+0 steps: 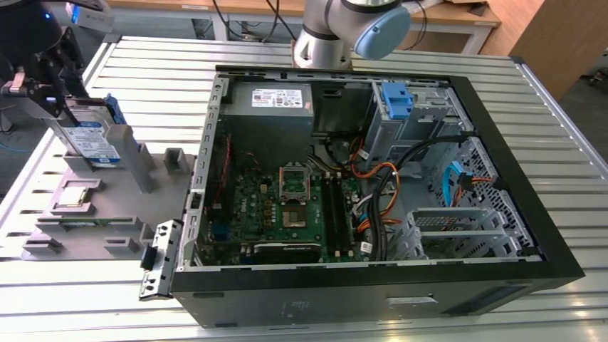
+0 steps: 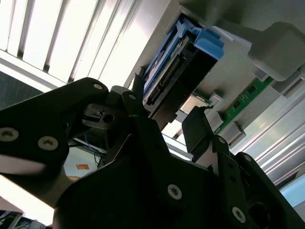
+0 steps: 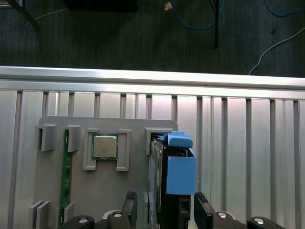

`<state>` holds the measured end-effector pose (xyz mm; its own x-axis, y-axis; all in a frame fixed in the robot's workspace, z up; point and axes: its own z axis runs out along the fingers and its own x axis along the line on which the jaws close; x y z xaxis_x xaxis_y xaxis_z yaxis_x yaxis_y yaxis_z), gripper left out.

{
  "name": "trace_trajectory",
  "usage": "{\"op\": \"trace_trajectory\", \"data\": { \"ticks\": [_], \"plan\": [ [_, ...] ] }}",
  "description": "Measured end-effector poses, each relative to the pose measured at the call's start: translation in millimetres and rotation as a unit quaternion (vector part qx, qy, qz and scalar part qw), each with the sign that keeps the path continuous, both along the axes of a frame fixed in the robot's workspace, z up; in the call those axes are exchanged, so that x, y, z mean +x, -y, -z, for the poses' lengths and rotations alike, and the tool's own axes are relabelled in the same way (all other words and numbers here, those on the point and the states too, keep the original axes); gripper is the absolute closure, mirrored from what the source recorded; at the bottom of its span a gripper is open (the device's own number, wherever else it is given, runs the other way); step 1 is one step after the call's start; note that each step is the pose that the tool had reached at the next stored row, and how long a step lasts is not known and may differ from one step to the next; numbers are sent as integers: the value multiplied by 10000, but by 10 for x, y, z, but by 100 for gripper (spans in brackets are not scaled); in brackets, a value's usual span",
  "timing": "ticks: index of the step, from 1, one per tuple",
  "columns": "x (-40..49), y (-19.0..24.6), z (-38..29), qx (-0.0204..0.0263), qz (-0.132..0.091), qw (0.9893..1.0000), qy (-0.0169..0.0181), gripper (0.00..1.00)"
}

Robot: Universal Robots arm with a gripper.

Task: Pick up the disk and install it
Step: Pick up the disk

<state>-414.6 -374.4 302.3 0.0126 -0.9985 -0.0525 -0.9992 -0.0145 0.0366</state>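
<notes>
The disk (image 1: 95, 141), a silver drive with a white-and-blue label in a bright blue frame, stands on edge in a slot of the grey holder (image 1: 142, 171) at the exterior view's left. My gripper (image 1: 59, 107) hangs over its top end. In both wrist views the black fingers straddle the disk (image 3: 174, 174) (image 2: 178, 67). One finger (image 3: 129, 206) stands apart from the drive's face, while the other finger (image 3: 202, 210) sits close by the blue frame. The gripper (image 3: 164, 204) (image 2: 169, 101) is open around the disk.
The holder (image 3: 109, 191) also carries a small square silver chip (image 3: 104, 146) and a green memory stick (image 3: 65, 176). The open computer case (image 1: 532, 214) lies to the exterior view's right, with a blue bracket (image 1: 396, 100) in its drive bay. The slatted metal table (image 1: 152, 64) surrounds everything.
</notes>
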Motion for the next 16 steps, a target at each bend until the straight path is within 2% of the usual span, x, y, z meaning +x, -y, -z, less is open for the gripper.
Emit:
{"op": "trace_trajectory", "data": {
  "ticks": [16],
  "plan": [
    [-14,-21,3,2,-1,10000,10,41]
  ]
}}
